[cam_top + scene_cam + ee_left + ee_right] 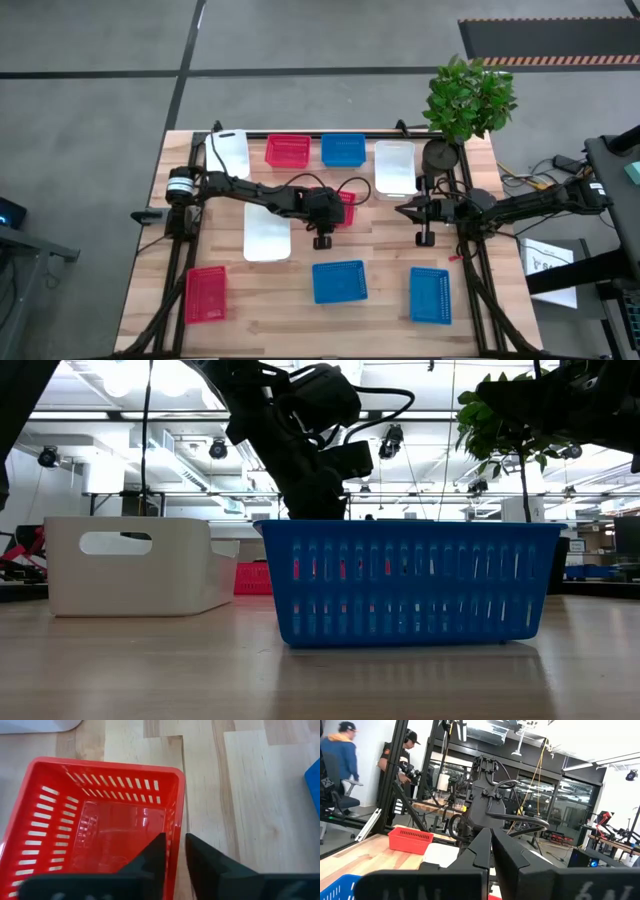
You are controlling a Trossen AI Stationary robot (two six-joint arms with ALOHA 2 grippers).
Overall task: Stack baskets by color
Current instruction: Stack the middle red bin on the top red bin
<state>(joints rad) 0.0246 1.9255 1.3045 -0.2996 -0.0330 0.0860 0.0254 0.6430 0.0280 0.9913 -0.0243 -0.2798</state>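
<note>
Red plastic fills my left wrist view: a red basket (95, 827) sits on the wooden table (250, 795), and my left gripper (174, 857) straddles its side wall, one finger inside the basket and the other outside, nearly pinched on the rim. From above, this basket (345, 207) lies at the table's middle, mostly hidden under my left gripper (323, 240). I can read no writing or labels on any basket. My right gripper (422, 238) is clenched on nothing and hangs near the table's right side, beside a white basket (394, 167). Other baskets are spread well apart: a blue basket (339, 281) at the front centre and another red one (205, 294) at the front left.
</note>
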